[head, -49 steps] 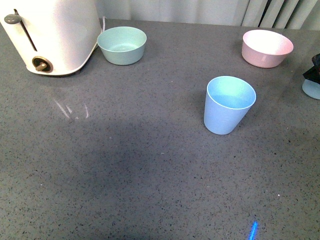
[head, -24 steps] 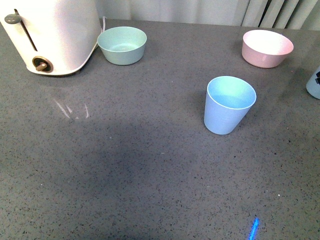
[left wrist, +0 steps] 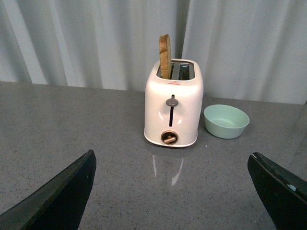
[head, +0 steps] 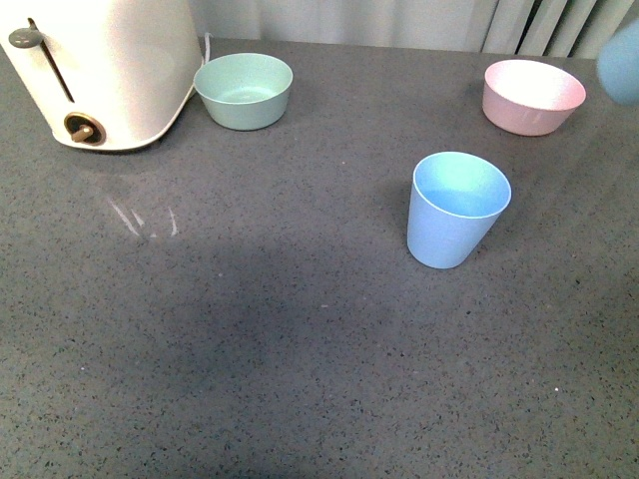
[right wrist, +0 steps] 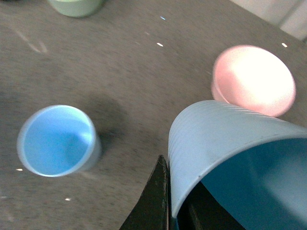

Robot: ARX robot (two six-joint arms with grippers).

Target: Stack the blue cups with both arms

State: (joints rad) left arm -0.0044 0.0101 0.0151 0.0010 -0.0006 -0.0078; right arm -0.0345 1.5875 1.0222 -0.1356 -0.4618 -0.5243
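Note:
One blue cup point(head: 457, 209) stands upright and empty on the grey counter, right of centre; it also shows in the right wrist view point(right wrist: 58, 140). The second blue cup point(right wrist: 230, 153) is held in my right gripper point(right wrist: 168, 211), which is shut on its rim, one finger outside the wall and one inside. This held cup is lifted off the counter and shows as a blurred blue edge at the far right of the front view point(head: 623, 60). My left gripper point(left wrist: 177, 191) is open and empty, low over bare counter facing the toaster.
A white toaster point(head: 100, 70) with a slice of bread point(left wrist: 165, 56) stands at the back left. A mint-green bowl point(head: 244, 90) sits beside it. A pink bowl point(head: 533, 96) is at the back right, near the held cup.
The right gripper has lifted its blue cup from the counter at the right edge upward, to beside the pink bowl. The standing cup and bowls have not moved.

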